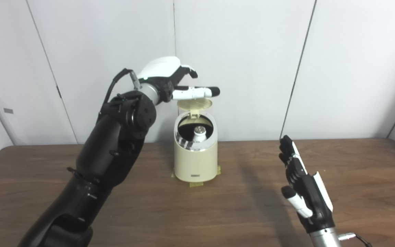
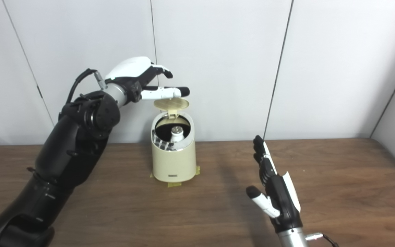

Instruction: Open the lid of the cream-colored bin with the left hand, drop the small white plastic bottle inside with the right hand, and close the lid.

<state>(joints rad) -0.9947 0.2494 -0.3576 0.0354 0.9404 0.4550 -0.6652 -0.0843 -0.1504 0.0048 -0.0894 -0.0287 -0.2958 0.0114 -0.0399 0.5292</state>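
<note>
The cream-colored plastic bin [image 1: 195,154] stands on the brown wooden table [image 1: 238,209], toward its far edge. The small white plastic bottle [image 1: 199,133] is upright inside it. The round lid [image 1: 194,103] is raised at the far side. The left hand [image 1: 170,80] is above the lid; the right hand [image 1: 302,187] is nearer, to the right.

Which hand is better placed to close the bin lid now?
Left. The left hand hovers just above the raised lid of the bin, bottle already inside. The right hand is open, well above the table, well away.
</note>
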